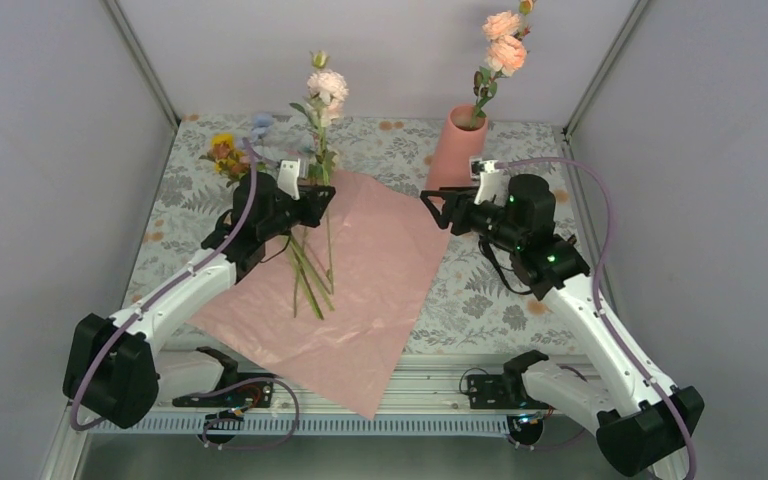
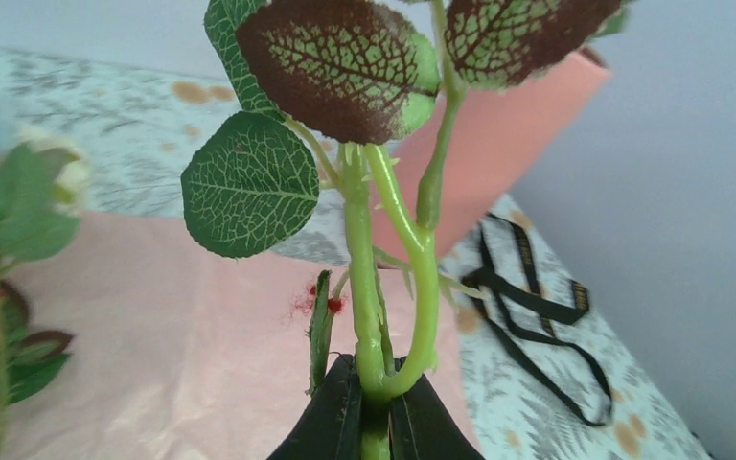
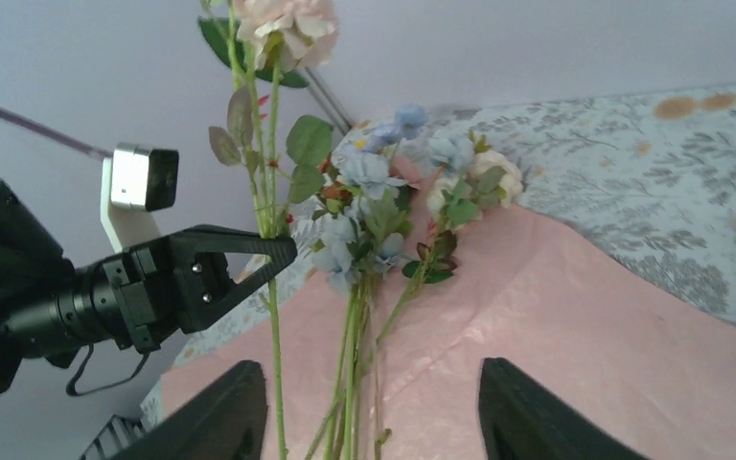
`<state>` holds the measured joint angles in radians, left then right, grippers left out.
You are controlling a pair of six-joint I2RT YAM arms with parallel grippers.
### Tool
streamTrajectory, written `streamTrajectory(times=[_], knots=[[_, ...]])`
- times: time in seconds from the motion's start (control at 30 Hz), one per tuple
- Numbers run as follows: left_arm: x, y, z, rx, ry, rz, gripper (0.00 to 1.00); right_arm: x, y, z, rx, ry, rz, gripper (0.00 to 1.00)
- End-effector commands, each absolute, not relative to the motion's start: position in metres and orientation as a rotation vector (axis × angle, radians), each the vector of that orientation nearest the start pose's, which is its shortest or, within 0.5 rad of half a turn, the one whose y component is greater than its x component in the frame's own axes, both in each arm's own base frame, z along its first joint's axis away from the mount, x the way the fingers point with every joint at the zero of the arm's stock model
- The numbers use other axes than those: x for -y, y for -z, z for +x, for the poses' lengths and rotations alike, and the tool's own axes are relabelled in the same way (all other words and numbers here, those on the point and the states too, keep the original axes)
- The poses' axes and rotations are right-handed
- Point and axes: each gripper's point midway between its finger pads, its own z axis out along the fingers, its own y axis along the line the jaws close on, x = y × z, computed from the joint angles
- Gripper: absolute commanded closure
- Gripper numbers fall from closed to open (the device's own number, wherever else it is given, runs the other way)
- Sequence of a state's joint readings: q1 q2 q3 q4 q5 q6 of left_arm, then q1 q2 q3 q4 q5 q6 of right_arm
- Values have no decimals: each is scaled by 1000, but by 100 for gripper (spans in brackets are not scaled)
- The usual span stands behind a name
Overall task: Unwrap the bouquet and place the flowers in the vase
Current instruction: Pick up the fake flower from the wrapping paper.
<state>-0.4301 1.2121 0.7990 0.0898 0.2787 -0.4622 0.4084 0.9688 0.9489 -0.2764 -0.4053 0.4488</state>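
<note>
Evidently, the left pincer (image 1: 318,190) was clenched on the stem of a pale pink flower (image 1: 328,86), held upright over the wrapping sheet (image 1: 380,290). Other flowers (image 1: 306,275) lay on that sheet. The right pincer (image 1: 430,205) stood released and empty, near the vase (image 1: 452,148), which held peach flowers (image 1: 505,50).

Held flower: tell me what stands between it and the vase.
The right hand is raised in front of the vase, partly across the path from the flower in the left hand. Higher up, nothing visible does.
</note>
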Motion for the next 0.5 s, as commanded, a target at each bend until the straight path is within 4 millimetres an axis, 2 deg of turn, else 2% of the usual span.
streamTrajectory(times=[0.0, 0.1, 0.2, 0.33, 0.47], knots=[[235, -271, 319, -1846, 1003, 378, 97, -217, -330, 276, -1886, -1069, -305, 48], [243, -276, 306, -1830, 1053, 437, 97, -228, -333, 274, -1877, -1114, -313, 54], [250, -282, 293, -1812, 1103, 492, 98, -240, -336, 271, -1862, -1157, -330, 55], [260, -291, 276, -1791, 1168, 570, 97, -264, -340, 263, -1849, -1212, -380, 53], [269, -300, 265, -1768, 1197, 621, 97, -286, -344, 257, -1843, -1264, -415, 46]])
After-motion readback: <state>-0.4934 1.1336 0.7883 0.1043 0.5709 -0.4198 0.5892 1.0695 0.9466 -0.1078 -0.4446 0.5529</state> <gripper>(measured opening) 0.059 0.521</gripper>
